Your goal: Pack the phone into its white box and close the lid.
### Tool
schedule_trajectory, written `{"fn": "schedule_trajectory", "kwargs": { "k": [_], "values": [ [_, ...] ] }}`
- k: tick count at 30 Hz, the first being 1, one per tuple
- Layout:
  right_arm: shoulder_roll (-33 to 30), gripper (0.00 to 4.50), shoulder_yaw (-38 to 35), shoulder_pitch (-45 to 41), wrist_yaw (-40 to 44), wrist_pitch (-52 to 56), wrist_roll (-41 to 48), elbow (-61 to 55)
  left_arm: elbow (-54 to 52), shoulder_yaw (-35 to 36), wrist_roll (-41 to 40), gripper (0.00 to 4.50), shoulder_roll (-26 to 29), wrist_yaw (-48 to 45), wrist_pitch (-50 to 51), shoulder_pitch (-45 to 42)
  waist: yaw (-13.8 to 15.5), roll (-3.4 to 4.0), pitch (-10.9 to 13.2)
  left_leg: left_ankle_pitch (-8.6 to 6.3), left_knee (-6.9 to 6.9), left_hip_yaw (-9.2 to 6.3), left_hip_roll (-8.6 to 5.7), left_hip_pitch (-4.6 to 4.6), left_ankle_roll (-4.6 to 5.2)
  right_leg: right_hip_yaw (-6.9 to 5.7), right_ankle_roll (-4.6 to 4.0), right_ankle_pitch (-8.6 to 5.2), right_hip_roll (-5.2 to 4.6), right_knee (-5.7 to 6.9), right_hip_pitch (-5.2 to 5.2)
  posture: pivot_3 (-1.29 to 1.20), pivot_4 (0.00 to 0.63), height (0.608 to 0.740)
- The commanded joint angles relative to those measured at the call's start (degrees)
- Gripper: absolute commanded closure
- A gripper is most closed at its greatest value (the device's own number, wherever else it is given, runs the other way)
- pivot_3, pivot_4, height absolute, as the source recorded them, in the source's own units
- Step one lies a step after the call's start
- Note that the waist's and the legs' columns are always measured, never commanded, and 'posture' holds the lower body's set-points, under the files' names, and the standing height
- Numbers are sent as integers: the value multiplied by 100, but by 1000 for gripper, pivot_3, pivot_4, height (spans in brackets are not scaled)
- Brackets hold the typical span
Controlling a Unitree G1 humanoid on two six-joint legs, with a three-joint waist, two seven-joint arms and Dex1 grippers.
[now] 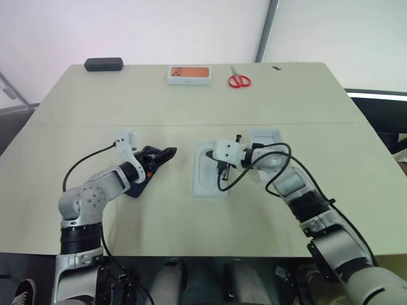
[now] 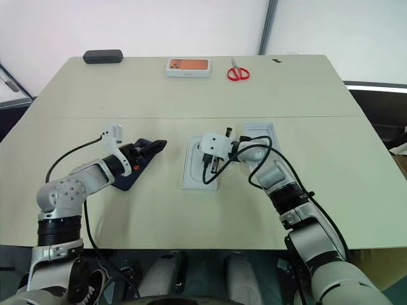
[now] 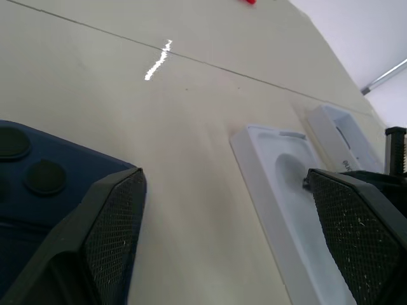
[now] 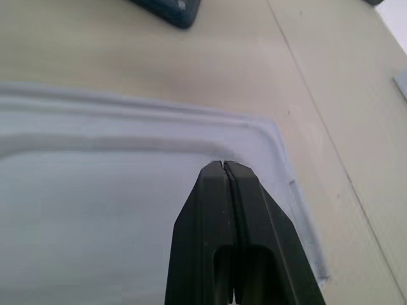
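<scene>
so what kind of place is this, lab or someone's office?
Probably a lab or test room set up as a desk: a plain beige table against bare white walls, with staged props laid out, red scissors, a white box with an orange picture and a navy phone.

plain test room: bare beige table against blank white walls.

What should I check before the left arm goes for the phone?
1. Left gripper open: ok.
2. Phone flat on the table, beneath the left gripper, not gripped: ok.
3. Right gripper clear of the packing area: not ok, it is shut and hovers over the middle white tray.
4. Which tray takes the phone, the middle one or the second tray: cannot tell.
5. Scissors out of the way: ok.
</scene>
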Motion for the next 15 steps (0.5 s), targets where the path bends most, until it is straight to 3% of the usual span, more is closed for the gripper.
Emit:
{"fn": "schedule_trajectory", "kwargs": {
  "k": [1, 5, 10, 15],
  "values": [
    [131, 4467, 237, -38, -221, -126, -375, 69, 244, 152, 119, 126, 432, -305, -45, -204, -8, 0, 0, 0, 0, 0, 0, 0, 0, 0, 0, 0, 1, 3, -1, 0, 150, 740],
    [297, 4467, -12, -104, -253, 142, -150, -116, 720, 200, 200, 126, 971, -723, -38, -309, -15, 0, 0, 1, 0, -1, 1, 2, -2, 0, 0, 0, 3, 5, -1, 0, 150, 740],
    [698, 4467, -432, -191, 3, 1101, 609, -1154, 1481, 49, 518, 126, 1883, -1668, -233, -511, -37, 1, 3, 1, -7, -5, 2, -4, -2, 0, -1, 0, 3, 7, -11, 0, 150, 740],
    [1036, 4467, -296, -157, 156, 2032, 834, -1871, 2207, -162, 739, 126, 2365, -2510, -246, -797, -77, 2, 3, 1, -10, -10, 1, -4, -2, -3, -1, 0, 1, 8, -11, 0, 150, 740]
  ]
}}
